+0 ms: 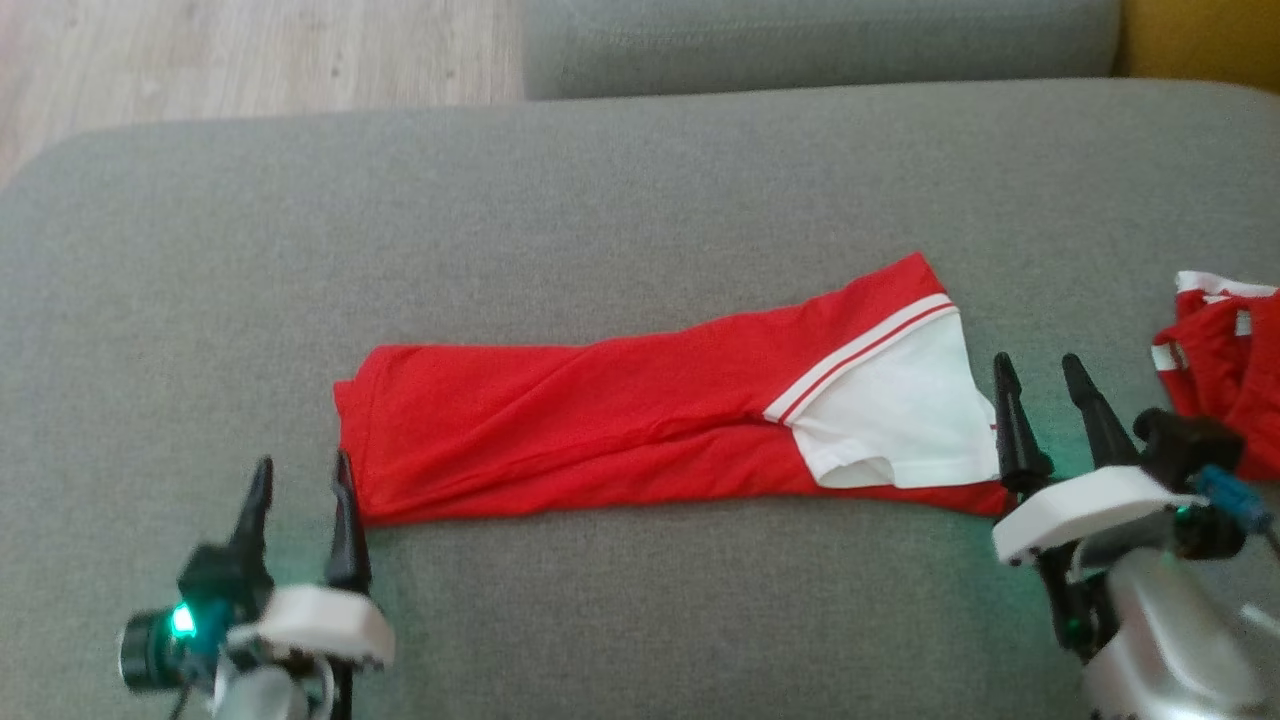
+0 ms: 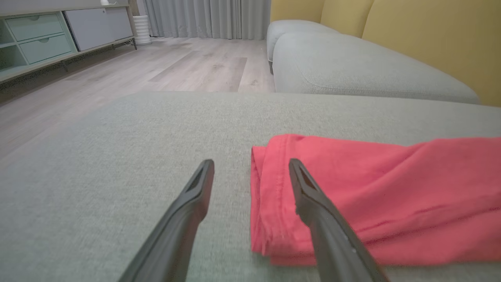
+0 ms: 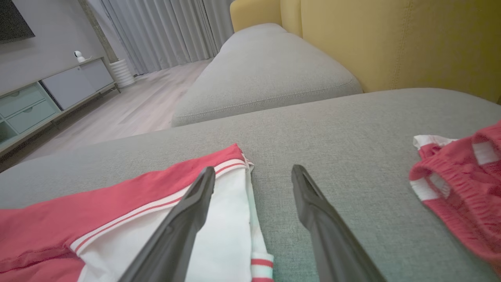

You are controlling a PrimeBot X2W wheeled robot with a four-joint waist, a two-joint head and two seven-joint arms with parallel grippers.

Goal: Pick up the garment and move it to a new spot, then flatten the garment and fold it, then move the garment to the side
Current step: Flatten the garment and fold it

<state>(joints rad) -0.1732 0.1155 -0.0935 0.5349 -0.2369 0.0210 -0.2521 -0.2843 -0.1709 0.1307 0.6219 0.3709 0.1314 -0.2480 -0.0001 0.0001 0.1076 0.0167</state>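
The garment (image 1: 620, 420) is a red shirt with white sleeves and striped trim, folded into a long band across the grey sofa cushion (image 1: 600, 200). Its red hem end (image 2: 352, 196) lies at the left, its white sleeve end (image 3: 219, 231) at the right. My left gripper (image 1: 303, 475) stands open at the hem end, its right finger beside the fabric's edge, nothing between the fingers. My right gripper (image 1: 1040, 375) is open just off the white sleeve end, also holding nothing. In the wrist views each gripper (image 2: 250, 164) (image 3: 253, 170) shows spread fingers straddling the cloth's edge.
A second red and white garment (image 1: 1225, 360) lies bunched at the cushion's right edge, close to my right wrist. Another grey cushion (image 1: 820, 40) sits beyond, with a yellow backrest (image 3: 391, 39) to the right. Wooden floor (image 1: 250, 50) lies past the far left.
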